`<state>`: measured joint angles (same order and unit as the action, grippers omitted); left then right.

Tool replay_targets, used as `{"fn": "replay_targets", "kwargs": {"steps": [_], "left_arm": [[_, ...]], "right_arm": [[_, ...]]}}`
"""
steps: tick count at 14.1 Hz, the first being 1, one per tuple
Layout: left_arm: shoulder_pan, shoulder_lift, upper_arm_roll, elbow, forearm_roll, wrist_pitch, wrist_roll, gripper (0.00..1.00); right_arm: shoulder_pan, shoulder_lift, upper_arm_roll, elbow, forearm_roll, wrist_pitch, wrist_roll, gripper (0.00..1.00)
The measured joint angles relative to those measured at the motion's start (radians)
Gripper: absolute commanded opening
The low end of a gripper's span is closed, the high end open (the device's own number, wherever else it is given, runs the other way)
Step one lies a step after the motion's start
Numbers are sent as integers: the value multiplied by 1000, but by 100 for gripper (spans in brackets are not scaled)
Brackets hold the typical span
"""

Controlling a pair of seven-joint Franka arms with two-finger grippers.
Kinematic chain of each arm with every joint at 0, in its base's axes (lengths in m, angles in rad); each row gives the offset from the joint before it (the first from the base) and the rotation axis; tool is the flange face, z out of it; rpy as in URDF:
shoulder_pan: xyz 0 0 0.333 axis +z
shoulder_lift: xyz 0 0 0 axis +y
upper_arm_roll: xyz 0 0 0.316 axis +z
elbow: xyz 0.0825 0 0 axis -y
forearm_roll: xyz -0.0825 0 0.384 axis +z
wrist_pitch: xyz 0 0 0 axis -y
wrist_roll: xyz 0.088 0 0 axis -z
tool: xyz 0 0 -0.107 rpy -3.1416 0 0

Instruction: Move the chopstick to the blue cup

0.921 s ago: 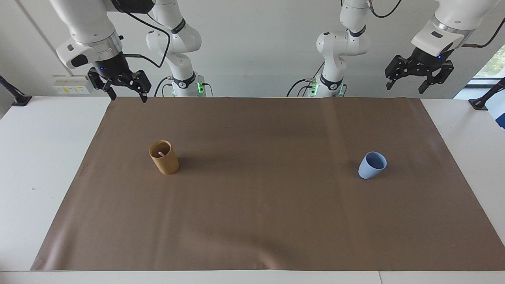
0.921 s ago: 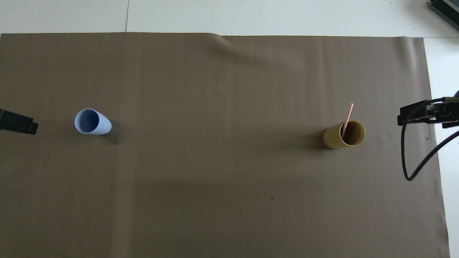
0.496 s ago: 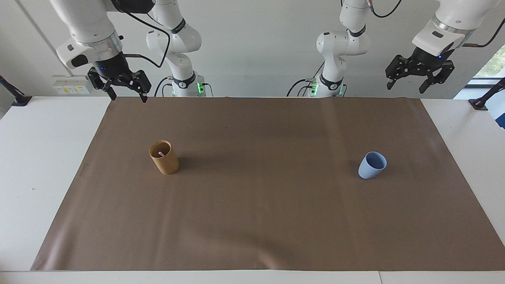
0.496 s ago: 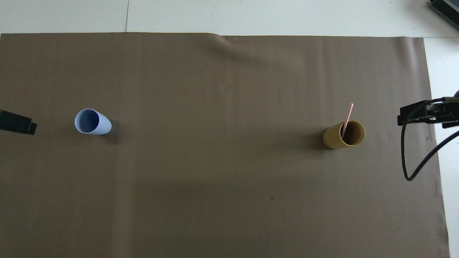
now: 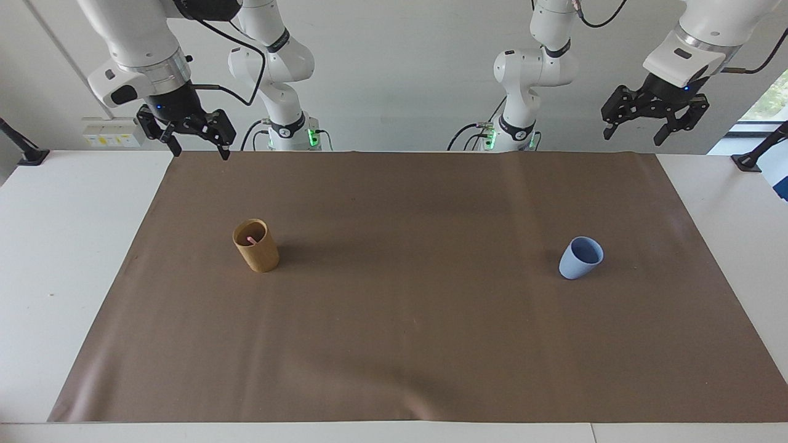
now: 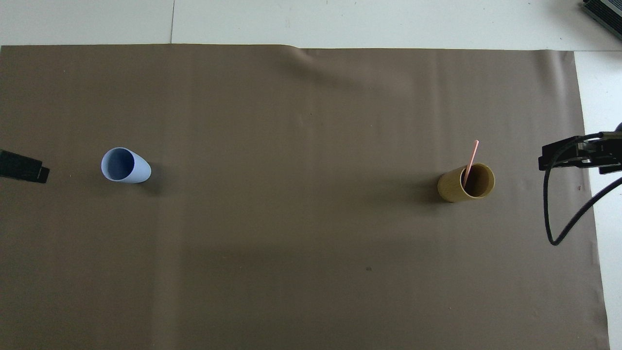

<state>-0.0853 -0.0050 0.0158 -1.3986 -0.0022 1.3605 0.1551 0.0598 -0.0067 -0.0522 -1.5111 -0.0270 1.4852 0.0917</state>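
Observation:
A pale pink chopstick (image 6: 470, 159) stands tilted in a tan cylindrical cup (image 6: 465, 183) toward the right arm's end of the brown mat; in the facing view only the chopstick's pink tip (image 5: 250, 239) shows inside the tan cup (image 5: 256, 246). The blue cup (image 5: 580, 258) stands upright and empty toward the left arm's end, also seen as a blue cup (image 6: 124, 165) from above. My right gripper (image 5: 200, 151) hangs open and empty over the mat's edge at its own end, well apart from the tan cup. My left gripper (image 5: 634, 136) hangs open and empty, high over the mat's edge at its end.
The brown mat (image 5: 406, 344) covers most of the white table (image 5: 55, 258). A black cable (image 6: 559, 223) loops down from the right gripper (image 6: 573, 154). Only the tip of the left gripper (image 6: 24, 166) shows in the overhead view.
The left gripper has barely moved. The right gripper, both cups and the chopstick have not moved.

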Motion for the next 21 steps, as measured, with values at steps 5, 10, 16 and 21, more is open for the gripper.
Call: {"fn": "replay_targets", "kwargs": {"steps": [5,10,16,21], "left_arm": [[0,-1,0,0,0,0,0,100],[0,-1,0,-2,0,1,0,100],[0,-11,1,-33,0,34,0,100],[7,-22,6,-85,-3,103,0,100]], "right_arm": [[0,0,0,0,0,0,0,100],[0,0,0,0,0,0,0,100],[0,0,0,0,0,0,0,100],[0,0,0,0,0,0,0,100]]}}
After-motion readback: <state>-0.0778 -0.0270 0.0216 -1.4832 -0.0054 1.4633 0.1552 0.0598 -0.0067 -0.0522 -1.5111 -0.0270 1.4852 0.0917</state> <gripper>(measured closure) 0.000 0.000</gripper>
